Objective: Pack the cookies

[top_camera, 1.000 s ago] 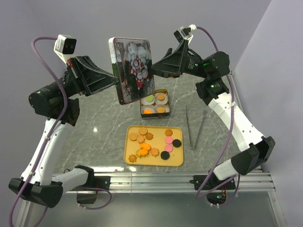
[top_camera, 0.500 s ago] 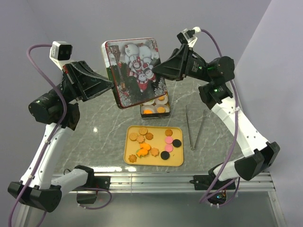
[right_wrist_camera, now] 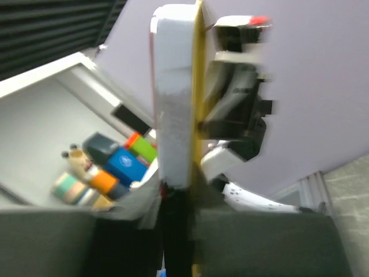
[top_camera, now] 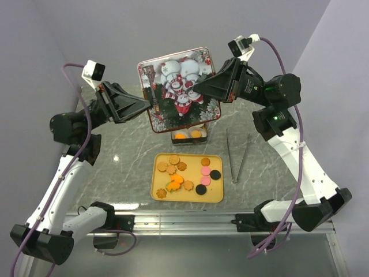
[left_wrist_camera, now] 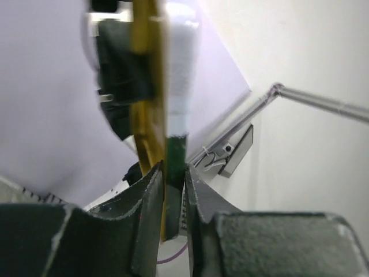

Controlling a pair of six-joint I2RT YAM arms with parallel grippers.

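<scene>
We see the lid (top_camera: 181, 86) held up in the air over the far half of the table (top_camera: 127, 156), its snowman picture facing the top camera and tilted a little counter-clockwise. The left claw (top_camera: 151, 104) meets it at its 9 o'clock edge and the right claw (top_camera: 197, 88) reaches it from 3 o'clock.

In the right wrist view the lid stands edge-on, white rim beside gold inside. The fingers are closed tight on that rim, so the right claw has the lid. In the left wrist view the same rim runs upright between the two fingers. The jaws are narrow and sit close on either side of it. We cannot tell whether they press on it or stand just off it.

Below the lid, at its 6 o'clock, the tin (top_camera: 188, 142) sits on the table, mostly hidden. In the strip that shows we make out an orange cookie and a brown one.

Most of the cookies (top_camera: 182, 166) lie on the yellow tray (top_camera: 215, 193), which is at 6 o'clock from the tin and near it. On the tray the brown ones are at 10 o'clock, the orange ones at 7 to 8 o'clock, and the pink and black ones toward 3 to 4 o'clock.

The tongs (top_camera: 230, 156) lie on the table at 3 o'clock from the tray, just beside it, with their open ends pointing to 12.
</scene>
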